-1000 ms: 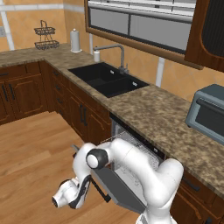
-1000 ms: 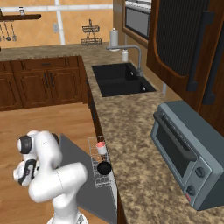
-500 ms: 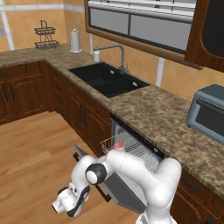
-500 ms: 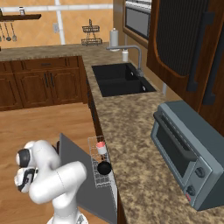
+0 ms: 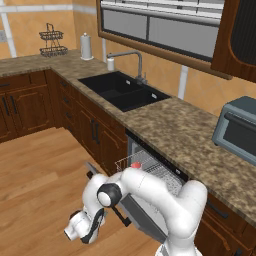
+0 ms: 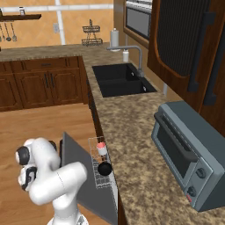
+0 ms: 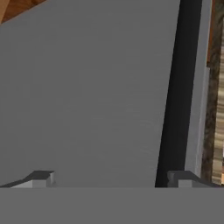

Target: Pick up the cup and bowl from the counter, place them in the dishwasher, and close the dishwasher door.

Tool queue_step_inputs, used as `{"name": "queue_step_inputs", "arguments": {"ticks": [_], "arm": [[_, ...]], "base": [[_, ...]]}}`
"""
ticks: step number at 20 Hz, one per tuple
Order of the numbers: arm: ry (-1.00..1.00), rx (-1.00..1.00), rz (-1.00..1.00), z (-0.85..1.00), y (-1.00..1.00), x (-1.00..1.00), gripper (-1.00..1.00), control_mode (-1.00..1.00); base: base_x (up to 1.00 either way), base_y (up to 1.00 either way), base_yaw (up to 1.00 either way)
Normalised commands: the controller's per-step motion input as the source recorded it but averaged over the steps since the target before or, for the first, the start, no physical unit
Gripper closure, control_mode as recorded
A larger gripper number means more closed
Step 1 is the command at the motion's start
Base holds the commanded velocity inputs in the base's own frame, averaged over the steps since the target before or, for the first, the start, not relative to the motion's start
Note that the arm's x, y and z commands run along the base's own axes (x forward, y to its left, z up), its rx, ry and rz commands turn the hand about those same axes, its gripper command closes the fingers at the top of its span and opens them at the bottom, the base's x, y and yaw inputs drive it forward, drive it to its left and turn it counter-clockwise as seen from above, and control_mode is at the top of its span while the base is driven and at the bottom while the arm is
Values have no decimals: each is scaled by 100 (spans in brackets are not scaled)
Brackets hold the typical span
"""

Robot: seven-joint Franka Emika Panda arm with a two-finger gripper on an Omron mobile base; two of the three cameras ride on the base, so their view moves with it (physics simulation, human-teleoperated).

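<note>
Jaws of mine stand apart and hold nothing, with my gripper (image 7: 109,177) pointing straight at the flat grey outer face of the dishwasher door (image 7: 87,96), very close in front of it. This door hangs partly raised, neither flat down nor shut, and its black bar handle (image 7: 173,87) runs as a long line just to the right of my fingertips (image 7: 41,177), along the far edge of the panel. Behind the door the cup (image 6: 101,148) and the bowl (image 6: 104,168) sit already in the white wire rack (image 6: 94,165) of the dishwasher (image 5: 150,170), under the counter (image 5: 185,132), so I judge I must push forward against the panel, toward the cabinets.
</note>
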Motion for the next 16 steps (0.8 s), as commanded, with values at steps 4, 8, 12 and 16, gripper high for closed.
{"name": "queue_step_inputs", "arguments": {"ticks": [4, 8, 12, 16], "arm": [[0, 12, 0, 3, -100, 2, -100, -100], [0, 13, 3, 0, -100, 0, -100, -100], [0, 14, 4, 0, -100, 0, -100, -100], [0, 12, 2, -2, -100, 11, -100, -100]], "base": [[0, 0, 0], [0, 0, 0], [0, 0, 0], [0, 0, 0]]}}
